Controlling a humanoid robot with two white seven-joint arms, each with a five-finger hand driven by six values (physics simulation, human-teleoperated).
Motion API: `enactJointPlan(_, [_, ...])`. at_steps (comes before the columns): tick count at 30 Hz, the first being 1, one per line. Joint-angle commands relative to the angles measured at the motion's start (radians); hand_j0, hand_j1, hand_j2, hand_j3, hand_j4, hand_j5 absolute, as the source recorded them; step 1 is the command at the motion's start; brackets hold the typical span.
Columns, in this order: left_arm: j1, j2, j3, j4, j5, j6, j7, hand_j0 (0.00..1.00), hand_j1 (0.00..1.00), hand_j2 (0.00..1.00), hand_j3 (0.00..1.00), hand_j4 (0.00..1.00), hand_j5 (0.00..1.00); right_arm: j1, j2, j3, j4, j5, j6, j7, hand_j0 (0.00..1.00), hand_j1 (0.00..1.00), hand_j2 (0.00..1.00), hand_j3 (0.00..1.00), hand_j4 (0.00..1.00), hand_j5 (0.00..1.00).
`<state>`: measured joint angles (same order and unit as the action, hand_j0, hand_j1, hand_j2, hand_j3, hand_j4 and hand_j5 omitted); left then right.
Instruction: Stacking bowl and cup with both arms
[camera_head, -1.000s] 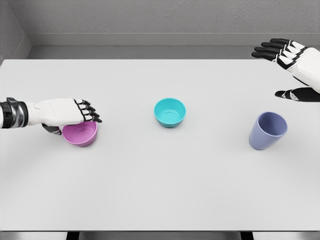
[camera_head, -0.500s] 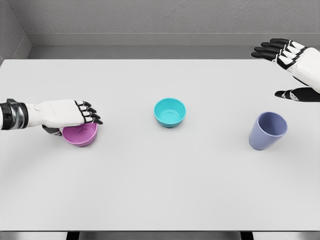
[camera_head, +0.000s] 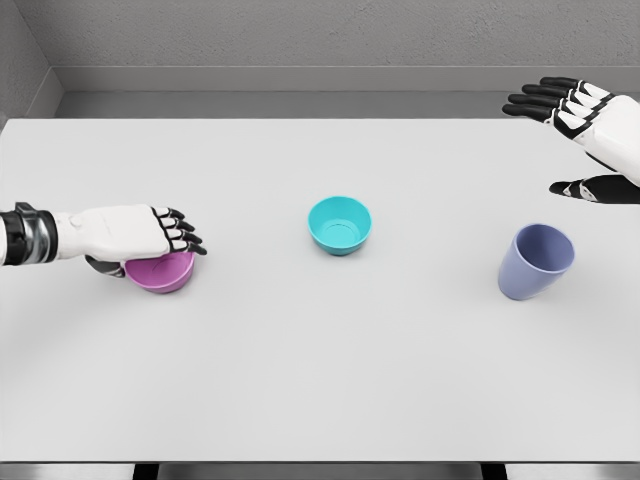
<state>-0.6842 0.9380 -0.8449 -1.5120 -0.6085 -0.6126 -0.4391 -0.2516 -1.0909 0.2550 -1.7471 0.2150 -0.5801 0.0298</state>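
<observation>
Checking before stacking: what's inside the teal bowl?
Nothing shows inside the teal bowl: its bare inner floor is visible. Only the inside of its near wall is hidden from this angle.

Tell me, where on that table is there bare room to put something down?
The whole near strip of the table is bare, as are the gaps between the teal bowl and its neighbours. It is crowded only where the left hand covers the pink bowl.

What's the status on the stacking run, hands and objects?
Left hand open over pink bowl. Right hand open, raised beyond the purple cup, holding nothing. Teal bowl alone mid-table; nothing stacked, nothing blocking.
</observation>
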Motion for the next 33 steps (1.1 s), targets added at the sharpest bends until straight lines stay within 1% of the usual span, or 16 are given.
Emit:
enactJointPlan(1, [0.000,-0.001,0.001,0.000,0.004,0.002,0.000,1.00,1.00,1.00,1.00,1.00,1.00,0.000,-0.001,0.000,0.000,-0.006,0.000,-0.001,1.00,1.00,1.00,1.00,1.00,1.00])
enactJointPlan(8, [-0.002,-0.001,0.001,0.000,0.003,0.002,0.000,1.00,1.00,1.00,1.00,1.00,1.00,0.000,-0.001,0.000,0.000,-0.006,0.000,-0.001,1.00,1.00,1.00,1.00,1.00,1.00])
enactJointPlan(9, [-0.002,-0.001,0.001,0.000,0.003,0.002,0.000,0.98,0.98,0.98,0.98,0.98,0.98,0.000,-0.001,0.000,0.000,-0.006,0.000,-0.001,1.00,1.00,1.00,1.00,1.00,1.00])
enactJointPlan(12, [-0.002,-0.001,0.001,-0.008,0.000,0.002,-0.001,0.85,0.85,0.85,0.85,0.85,0.85,0.000,-0.003,0.000,0.000,-0.006,0.000,-0.001,1.00,1.00,1.00,1.00,1.00,1.00])
enactJointPlan(14, [-0.002,-0.001,0.001,-0.010,0.000,0.002,-0.003,0.78,0.78,0.78,0.78,0.78,0.78,0.000,-0.001,0.000,0.000,-0.006,0.000,-0.001,1.00,1.00,1.00,1.00,1.00,1.00])
enactJointPlan(15, [-0.002,-0.001,0.001,-0.008,0.000,0.002,-0.024,0.71,0.71,0.71,0.71,0.71,0.71,0.000,-0.001,0.000,0.000,-0.006,0.000,-0.001,1.00,1.00,1.00,1.00,1.00,1.00])
enactJointPlan(16, [-0.002,-0.002,0.001,-0.010,0.000,0.002,-0.032,0.67,0.67,0.67,0.67,0.67,0.67,0.000,-0.001,0.000,0.000,-0.006,0.000,-0.001,1.00,1.00,1.00,1.00,1.00,1.00])
enactJointPlan(20, [-0.002,-0.002,0.001,-0.008,0.000,0.002,-0.032,0.64,0.64,0.64,0.64,0.64,0.64,0.000,-0.001,0.000,0.000,-0.006,0.000,-0.001,1.00,1.00,1.00,1.00,1.00,1.00])
enactJointPlan(24, [-0.002,-0.004,0.001,-0.008,0.000,0.002,-0.032,0.59,0.59,0.59,0.59,0.59,0.59,0.000,-0.001,0.000,0.000,-0.006,0.000,-0.001,1.00,1.00,1.00,1.00,1.00,1.00])
enactJointPlan(29, [-0.003,-0.008,0.009,-0.002,0.010,0.002,-0.027,0.57,0.57,0.57,0.57,0.57,0.57,0.000,-0.001,0.000,0.000,-0.006,0.000,-0.001,1.00,1.00,1.00,1.00,1.00,1.00])
enactJointPlan(30, [-0.005,-0.010,0.015,0.000,0.012,0.002,-0.024,0.53,0.53,0.53,0.53,0.53,0.53,0.000,-0.001,0.000,0.000,-0.006,0.000,-0.001,1.00,1.00,1.00,1.00,1.00,1.00])
enactJointPlan(33, [-0.009,-0.013,0.020,0.003,0.026,0.002,-0.023,0.52,0.52,0.52,0.52,0.52,0.52,0.000,-0.001,0.000,0.000,-0.006,0.000,-0.001,1.00,1.00,1.00,1.00,1.00,1.00])
